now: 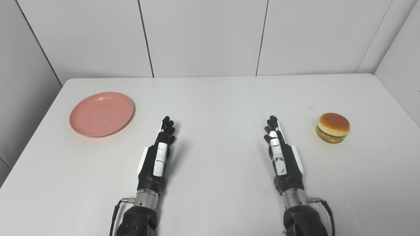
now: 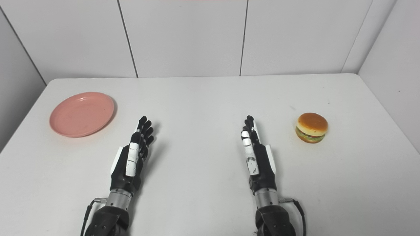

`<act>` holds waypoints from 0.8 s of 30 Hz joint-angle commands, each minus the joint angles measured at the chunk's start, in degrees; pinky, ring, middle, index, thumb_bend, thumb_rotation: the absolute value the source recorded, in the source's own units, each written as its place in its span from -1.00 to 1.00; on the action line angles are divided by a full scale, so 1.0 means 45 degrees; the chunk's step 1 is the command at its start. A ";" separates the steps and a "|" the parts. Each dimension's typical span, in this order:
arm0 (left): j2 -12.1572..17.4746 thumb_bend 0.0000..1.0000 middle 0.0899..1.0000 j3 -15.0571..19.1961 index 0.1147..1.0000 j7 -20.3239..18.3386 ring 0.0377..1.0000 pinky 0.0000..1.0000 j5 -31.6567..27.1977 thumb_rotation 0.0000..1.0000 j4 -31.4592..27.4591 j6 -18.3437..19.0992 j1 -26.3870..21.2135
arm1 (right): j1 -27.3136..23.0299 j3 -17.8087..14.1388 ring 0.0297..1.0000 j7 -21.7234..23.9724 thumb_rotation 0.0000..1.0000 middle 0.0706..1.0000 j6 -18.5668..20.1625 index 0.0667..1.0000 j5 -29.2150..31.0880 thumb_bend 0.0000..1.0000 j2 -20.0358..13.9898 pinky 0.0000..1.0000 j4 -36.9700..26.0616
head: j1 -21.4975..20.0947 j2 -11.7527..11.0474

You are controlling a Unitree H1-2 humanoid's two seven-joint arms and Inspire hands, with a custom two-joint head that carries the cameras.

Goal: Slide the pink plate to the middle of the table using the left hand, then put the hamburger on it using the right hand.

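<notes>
Left hand [image 1: 159,151], fingers apart and empty, lies just inward of the pink plate [image 1: 101,113] near the tabletop's [image 1: 216,98] left edge; right hand [image 1: 279,152], likewise empty, sits inward of the hamburger [image 1: 332,127] by the right edge.

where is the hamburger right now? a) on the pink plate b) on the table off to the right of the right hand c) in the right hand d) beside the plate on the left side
b: the hamburger sits alone on the white table, apart from the open right hand, while the empty pink plate lies far off beyond the left hand.
</notes>
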 commanded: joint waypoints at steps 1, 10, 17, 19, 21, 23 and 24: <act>-0.0053 0.63 1.00 -0.0023 1.00 -0.0084 1.00 1.00 -0.0101 1.00 0.0123 -0.0568 -0.0352 | -0.0250 0.0034 1.00 0.0170 1.00 1.00 -0.0301 1.00 0.0053 0.24 0.0056 1.00 -0.0039 | 0.0004 -0.0014; -0.0058 0.67 1.00 -0.0057 1.00 0.0028 1.00 1.00 0.0005 1.00 -0.0001 -0.0406 -0.0345 | -0.0272 0.0086 1.00 0.0201 0.94 1.00 -0.0070 1.00 0.0127 0.26 0.0051 1.00 -0.0025 | 0.0004 -0.0014; -0.0065 0.62 1.00 -0.0030 1.00 -0.0017 1.00 1.00 -0.0122 1.00 0.0267 -0.0809 -0.0375 | -0.0286 0.0112 1.00 0.0300 0.97 1.00 -0.0084 1.00 0.0251 0.23 0.0033 1.00 -0.0002 | 0.0028 0.0004; -0.0070 0.63 1.00 -0.0043 1.00 0.0002 1.00 1.00 -0.0086 1.00 0.0240 -0.0766 -0.0371 | -0.0294 0.0102 1.00 0.0276 0.95 1.00 -0.0130 1.00 0.0236 0.22 0.0037 1.00 0.0029 | 0.0028 0.0004; -0.0087 0.63 1.00 -0.0055 1.00 0.0022 1.00 1.00 -0.0063 1.00 0.0217 -0.0700 -0.0368 | -0.0302 0.0108 1.00 0.0260 0.95 1.00 -0.0166 1.00 0.0196 0.25 0.0029 1.00 0.0069 | 0.0028 0.0004; -0.0127 0.62 1.00 -0.0065 1.00 0.0089 1.00 1.00 0.0006 1.00 0.0147 -0.0641 -0.0339 | -0.0306 0.0118 1.00 0.0288 0.97 1.00 -0.0204 1.00 0.0216 0.25 0.0021 1.00 0.0078 | 0.0028 0.0004; -0.0134 0.61 1.00 -0.0069 1.00 0.0100 1.00 1.00 0.0024 1.00 0.0142 -0.0658 -0.0334 | -0.0306 0.0121 1.00 0.0290 0.97 1.00 -0.0176 1.00 0.0214 0.24 0.0018 1.00 0.0055 | 0.0035 0.0017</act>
